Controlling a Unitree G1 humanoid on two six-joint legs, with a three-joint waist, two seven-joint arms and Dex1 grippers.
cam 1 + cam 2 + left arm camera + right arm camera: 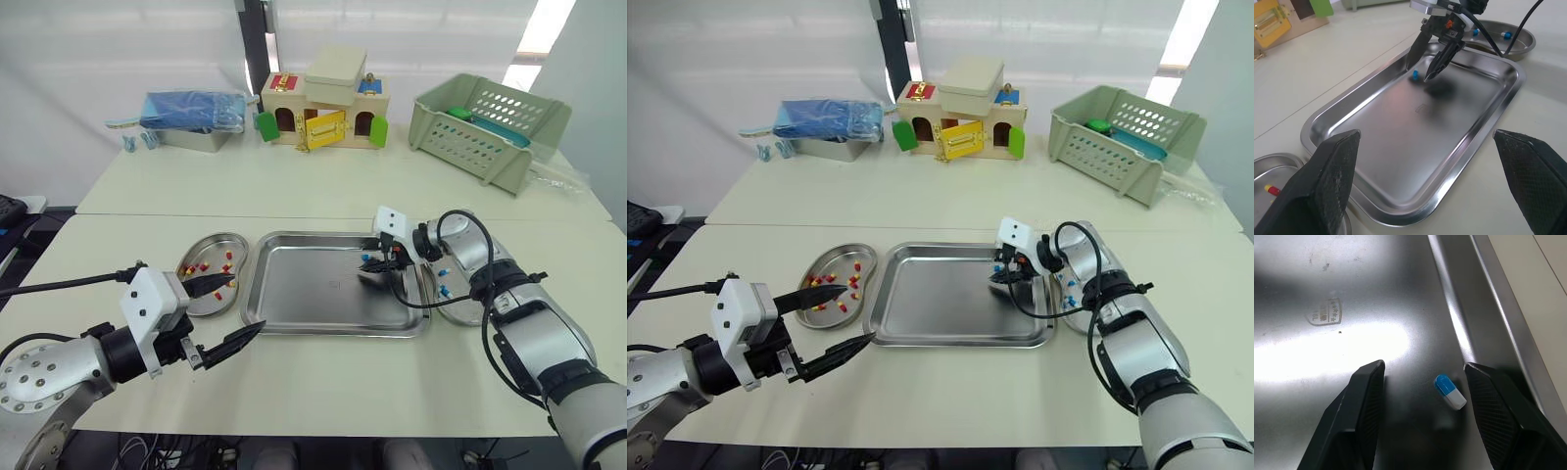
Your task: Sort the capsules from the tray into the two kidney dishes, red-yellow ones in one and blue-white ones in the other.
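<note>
Rectangular steel tray (pixel 304 294): blue-white capsule (pixel 1450 391) lay near its back-right corner, between the parted fingers of the empty right gripper (pixel 1423 364), apparently untouched. Left gripper (pixel 248 305), spread empty, hung off its front-left corner.

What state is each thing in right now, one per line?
Tray, nearly empty.
Capsule, lying loose in the tray.
Left dish, holds red-yellow capsules.
Right dish, holds blue-white capsules.
Left gripper, open, empty.
Right gripper, open, fingers either side of the capsule.

Two cream tables (pixel 313 186) before a white wall (pixel 98 49).
</note>
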